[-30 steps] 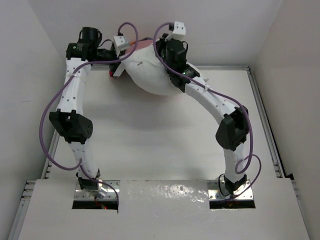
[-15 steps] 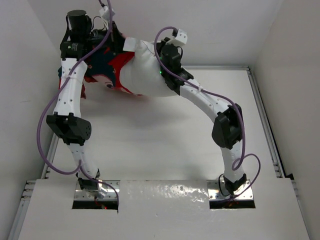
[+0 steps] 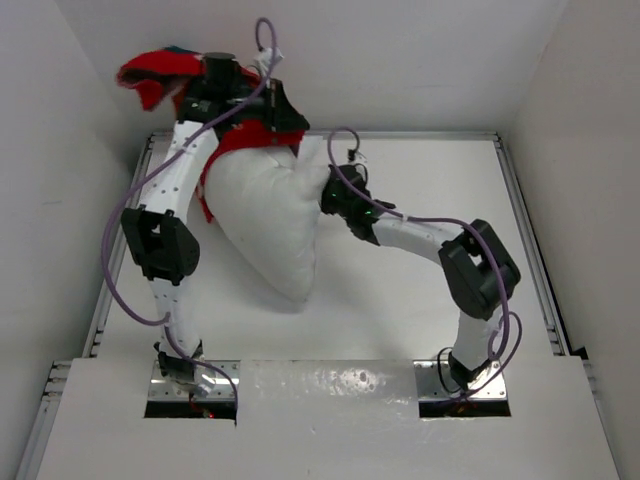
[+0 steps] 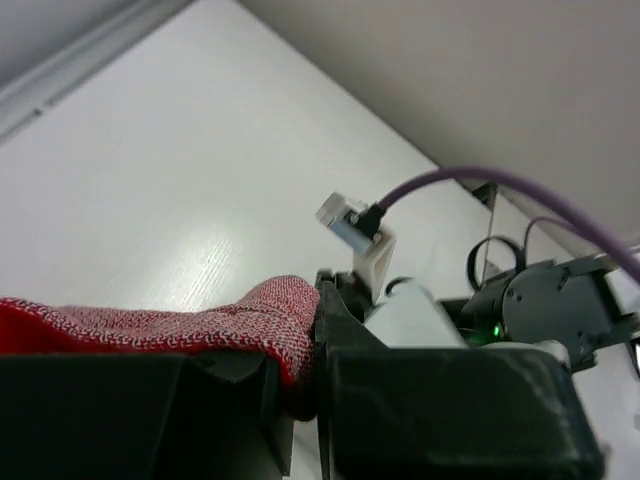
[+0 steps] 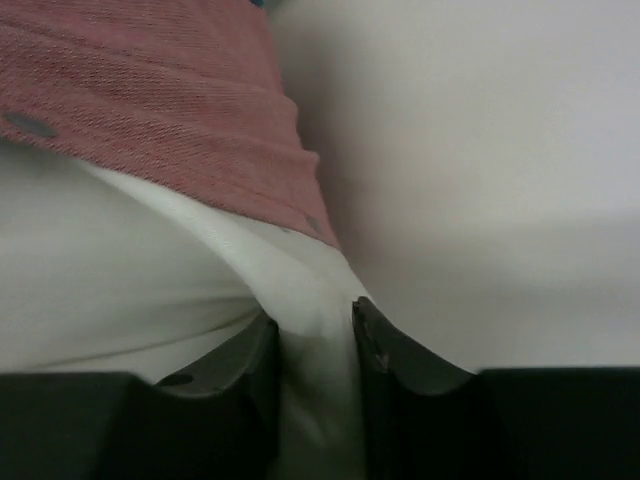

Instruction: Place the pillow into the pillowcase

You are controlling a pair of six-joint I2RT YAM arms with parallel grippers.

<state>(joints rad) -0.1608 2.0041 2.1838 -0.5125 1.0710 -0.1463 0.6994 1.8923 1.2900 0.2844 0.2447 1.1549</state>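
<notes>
1. From above, my left claw (image 3: pixel 282 118) was up over the far left part of the tabletop (image 3: pixel 420 300), shut tight on the red cloth of the pillowcase (image 3: pixel 240 140).
2. The pillowcase hung bunched around that wrist. One lump of it trailed out past the far left corner, and the rest sat over the far end of the pillow (image 3: pixel 265 220).
3. The pillow hung plump over the left half of the tabletop, running from near the far edge down toward the middle, with most of its white body outside the case.
4. My right claw (image 3: pixel 327 193) was pressed against the pillow's right edge, low over the middle of the tabletop.
5. In the left wrist view, my left claw (image 4: pixel 300 375) had its fingers (image 4: pixel 420 400) closed, with a fold of the pillowcase (image 4: pixel 200 320) pinched between them and the bare tabletop (image 4: pixel 150 180) below.
6. In the right wrist view, my right claw (image 5: pixel 315 350) stood narrow, with a ridge of the pillow (image 5: pixel 130 270) filling the gap and touching both fingers (image 5: pixel 380 350).
7. The hem of the pillowcase (image 5: pixel 150 100) lay across the pillow just beyond that pinch.
</notes>
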